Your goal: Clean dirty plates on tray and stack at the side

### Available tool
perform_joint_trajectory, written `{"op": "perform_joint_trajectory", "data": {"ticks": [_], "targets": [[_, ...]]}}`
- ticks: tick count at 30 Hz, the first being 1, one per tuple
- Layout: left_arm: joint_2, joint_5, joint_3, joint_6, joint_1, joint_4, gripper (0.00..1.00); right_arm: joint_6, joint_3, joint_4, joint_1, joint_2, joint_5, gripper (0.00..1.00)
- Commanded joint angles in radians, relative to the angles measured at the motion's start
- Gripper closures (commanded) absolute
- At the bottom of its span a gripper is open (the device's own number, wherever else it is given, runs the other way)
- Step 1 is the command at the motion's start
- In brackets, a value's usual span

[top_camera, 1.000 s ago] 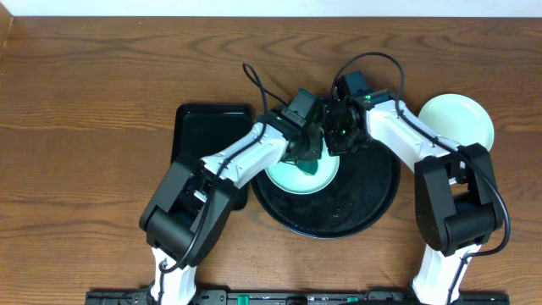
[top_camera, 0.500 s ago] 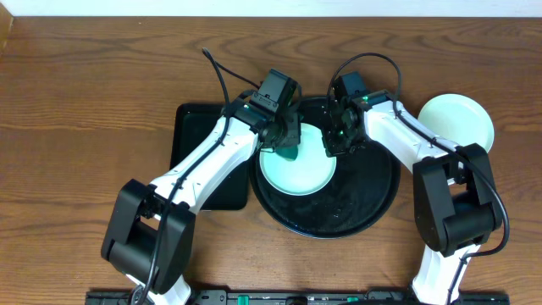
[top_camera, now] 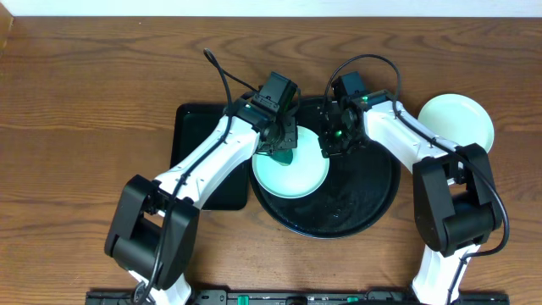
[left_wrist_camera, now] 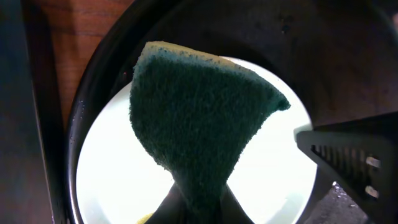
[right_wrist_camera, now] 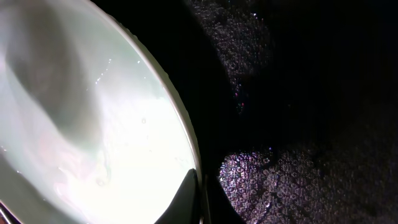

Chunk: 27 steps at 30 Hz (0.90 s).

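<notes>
The left gripper (left_wrist_camera: 199, 208) is clamping shut on the green sponge (left_wrist_camera: 199, 118), which is hanging over the mint plate (left_wrist_camera: 106, 168), perhaps just touching it. The right gripper (right_wrist_camera: 200, 196) is pinching that plate's rim. The plate is lying in the left part of the round black tray (top_camera: 373, 195), and a second plate (top_camera: 457, 123) is sitting on the table beside it.

Wiping well is calling for the sponge pressed flat and swept across the centre, with the rim pinned.

The left arm is reaching over the rectangular tray (top_camera: 199, 140) with its wrist tipped down, and the right arm is bending inward.

Two plates (top_camera: 296, 180) (top_camera: 461, 119); one round tray (top_camera: 366, 196); one rectangular tray (top_camera: 196, 127); one sponge (left_wrist_camera: 199, 118).
</notes>
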Motion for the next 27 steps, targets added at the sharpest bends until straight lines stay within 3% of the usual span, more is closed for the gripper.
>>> {"op": "perform_joint_trajectory", "data": {"ticks": [1,17,23,27], "targets": [[0.043,-0.019,0.011,0.008,0.004,-0.014,0.93,0.002,-0.004,0.000,0.020,0.015,-0.026,0.99],[0.090,-0.005,0.013,-0.058,0.019,-0.043,0.92,0.002,-0.004,0.003,0.020,0.015,0.077,0.99],[0.090,0.283,0.015,-0.108,0.091,-0.050,0.92,0.002,-0.004,0.007,0.020,0.015,0.078,0.99],[0.090,0.322,0.015,-0.103,0.128,-0.051,0.93,0.002,-0.004,0.007,0.020,0.015,0.077,0.99]]}}
